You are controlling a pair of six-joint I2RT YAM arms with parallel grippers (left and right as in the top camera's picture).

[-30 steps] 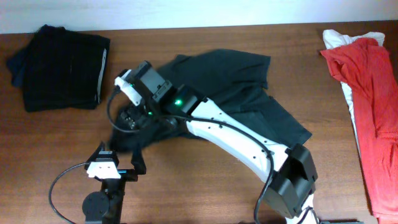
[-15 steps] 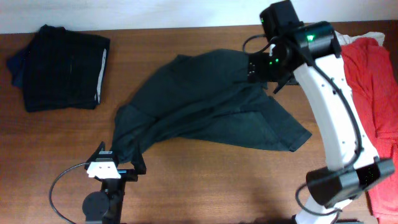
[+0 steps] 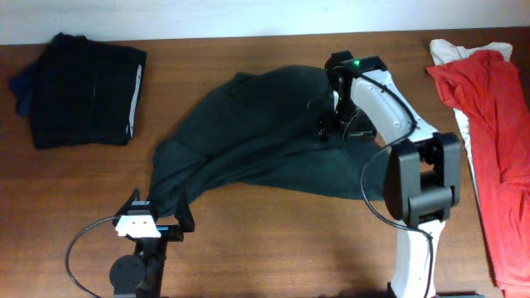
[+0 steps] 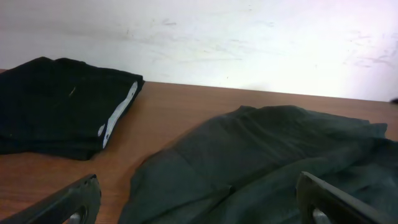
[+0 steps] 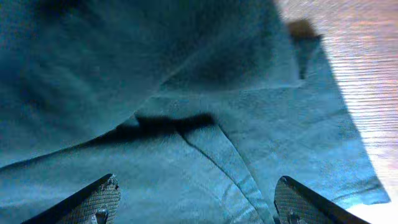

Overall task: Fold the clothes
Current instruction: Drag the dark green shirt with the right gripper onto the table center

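Observation:
A dark charcoal T-shirt lies crumpled and partly spread across the middle of the wooden table; no white letters show. My right gripper is open and hovers low over the shirt's right part. In the right wrist view its two fingers straddle a raised fold and seam of the shirt, holding nothing. My left gripper is open and empty at the table's front left, just short of the shirt's lower left corner. In the left wrist view its fingers frame the shirt ahead.
A folded black garment with a white stripe lies at the back left; it also shows in the left wrist view. A red garment over a white cloth lies along the right edge. A pale wall stands behind the table.
My right arm swung from the shirt's left side across to its right, then folded back and came down over the right part. The left arm has not moved.

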